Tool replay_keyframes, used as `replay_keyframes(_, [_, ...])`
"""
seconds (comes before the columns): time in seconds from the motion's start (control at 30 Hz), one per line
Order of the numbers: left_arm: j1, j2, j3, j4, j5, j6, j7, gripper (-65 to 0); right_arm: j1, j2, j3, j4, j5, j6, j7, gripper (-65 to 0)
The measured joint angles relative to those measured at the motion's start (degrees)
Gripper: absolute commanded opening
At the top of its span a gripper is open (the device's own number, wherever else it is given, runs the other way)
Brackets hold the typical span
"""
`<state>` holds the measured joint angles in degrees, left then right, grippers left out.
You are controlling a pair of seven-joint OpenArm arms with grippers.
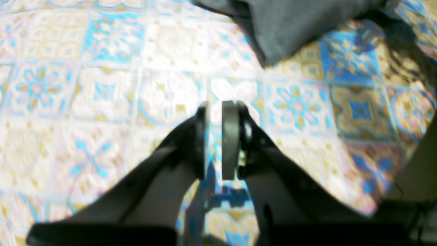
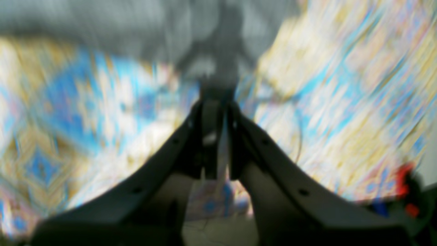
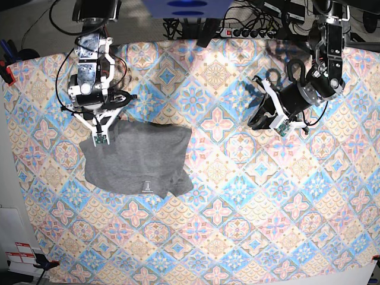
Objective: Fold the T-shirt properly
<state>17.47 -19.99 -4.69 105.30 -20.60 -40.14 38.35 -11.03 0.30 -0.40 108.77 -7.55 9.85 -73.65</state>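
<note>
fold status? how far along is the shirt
Partly done: the T-shirt lies as a rough, uneven rectangle on the tablecloth, edges ragged. Nothing in hand: right gripper is shut at its upper left corner, left gripper shut, empty, well clear. Squaring up and final folds remain.

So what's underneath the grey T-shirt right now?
The T-shirt lies crumpled on the patterned tablecloth, which shows all around it. Whatever lies beneath the fabric itself is covered and cannot be seen.
</note>
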Motion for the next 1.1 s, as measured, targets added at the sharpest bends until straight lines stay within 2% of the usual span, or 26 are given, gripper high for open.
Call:
replay_keyframes(0.07, [2.80, 0.09, -1.38, 1.11, -0.04, 0.17, -0.13, -59.7, -0.09, -0.42, 1.07, 0.42, 0.55, 0.17, 0.24, -60.1])
replay_keyframes(0.27, [8.81, 0.00, -5.53, 1.44, 0.17, 0.42, -0.24, -59.7, -5.53, 0.02, 11.45, 0.74, -0.11, -0.04, 4.00, -60.2])
replay_keyframes(0.37, [11.74, 0.11, -6.64, 1.49, 0.17, 0.24, -0.24, -59.7, -7.41, 0.20, 14.36, 0.74, 0.24, -0.02, 5.79, -60.2])
replay_keyframes(0.5, [15.08, -0.04, -8.94, 2.58, 1.20, 0.52, -0.26, -59.7, -11.17, 1.90, 15.47, 0.79, 0.28, 0.15, 6.32, -60.2])
replay_keyframes(0.7, [20.98, 0.66, -8.41, 7.50, 10.95, -0.13, -0.85, -60.1, -16.24, 1.95, 17.18, 0.79, 0.35, -0.04, 10.23, -60.2])
replay_keyframes(0.83, [25.14, 2.03, -8.63, 7.63, 15.19, 0.22, -6.93, -62.3, -19.82, 1.77, 17.18, 0.79, 0.31, 0.22, 10.62, -60.2])
replay_keyframes(0.9, [27.82, 2.21, -8.50, 7.63, 17.62, 0.26, -7.43, -62.4, -21.51, 1.79, 17.20, 0.79, 0.31, 0.15, 10.54, -60.2])
replay_keyframes(1.1, [32.61, 2.21, -8.52, 6.82, 17.77, 0.11, -11.19, -62.7, -25.14, 1.79, 16.98, 0.79, 0.50, 0.20, 11.06, -60.2])
